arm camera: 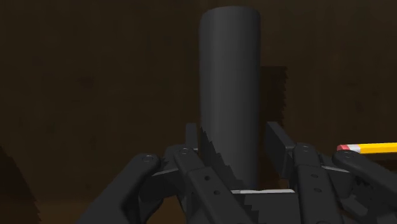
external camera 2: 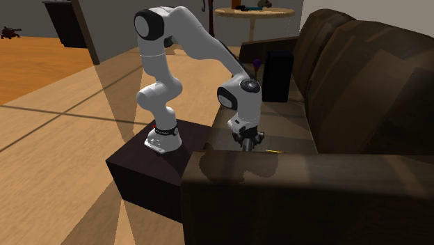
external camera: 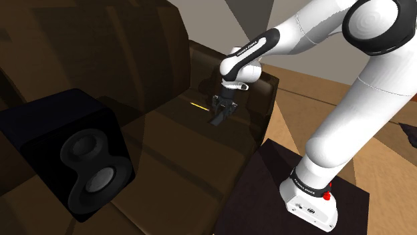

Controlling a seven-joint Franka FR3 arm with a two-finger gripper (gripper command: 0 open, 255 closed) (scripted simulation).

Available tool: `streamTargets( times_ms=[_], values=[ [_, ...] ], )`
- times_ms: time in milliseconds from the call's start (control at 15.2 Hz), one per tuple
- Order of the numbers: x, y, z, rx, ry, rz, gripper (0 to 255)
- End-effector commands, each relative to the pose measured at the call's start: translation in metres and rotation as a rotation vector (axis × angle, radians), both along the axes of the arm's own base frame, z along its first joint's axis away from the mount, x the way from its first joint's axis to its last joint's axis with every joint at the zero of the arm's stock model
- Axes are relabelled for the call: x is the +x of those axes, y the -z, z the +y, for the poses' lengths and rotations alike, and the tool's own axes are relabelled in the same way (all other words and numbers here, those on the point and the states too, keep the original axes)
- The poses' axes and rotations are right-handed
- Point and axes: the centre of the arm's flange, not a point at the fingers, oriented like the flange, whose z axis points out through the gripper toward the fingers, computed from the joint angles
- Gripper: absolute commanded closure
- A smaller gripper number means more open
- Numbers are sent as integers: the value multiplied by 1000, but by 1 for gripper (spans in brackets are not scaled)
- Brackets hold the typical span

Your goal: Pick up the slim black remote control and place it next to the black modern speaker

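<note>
The slim dark remote (arm camera: 230, 83) stands between my gripper's (arm camera: 234, 139) two fingers, which stand open along its long sides. In the shoulder view the gripper (external camera: 224, 109) hangs over the brown sofa seat (external camera: 194, 153) with the remote's dark end (external camera: 218, 120) just under it; the remote casts a shadow on the seat beside itself. The black speaker (external camera: 81, 155), with two round cones, sits on the same seat toward the shoulder view's lower left, well apart from the gripper. In the second exterior view the gripper (external camera 2: 249, 142) is low behind the near armrest and the speaker (external camera 2: 279, 73) stands at the sofa's far end.
A yellow pencil (external camera: 197, 106) (arm camera: 372, 147) lies on the seat close beside the gripper. The sofa's backrest (external camera 2: 362, 90) and armrests (external camera 2: 278, 188) wall in the seat. My dark stand (external camera 2: 149, 166) sits against the sofa; a round table (external camera 2: 254, 12) stands far behind.
</note>
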Motion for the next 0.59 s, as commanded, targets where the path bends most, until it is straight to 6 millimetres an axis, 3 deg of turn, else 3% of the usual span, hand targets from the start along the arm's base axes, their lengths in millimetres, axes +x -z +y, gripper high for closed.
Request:
streamTargets(
  times_ms=[0,528],
  values=[
    [0,4,1,1,-2,4,255],
    [0,-32,1,1,-2,4,255]
  ],
)
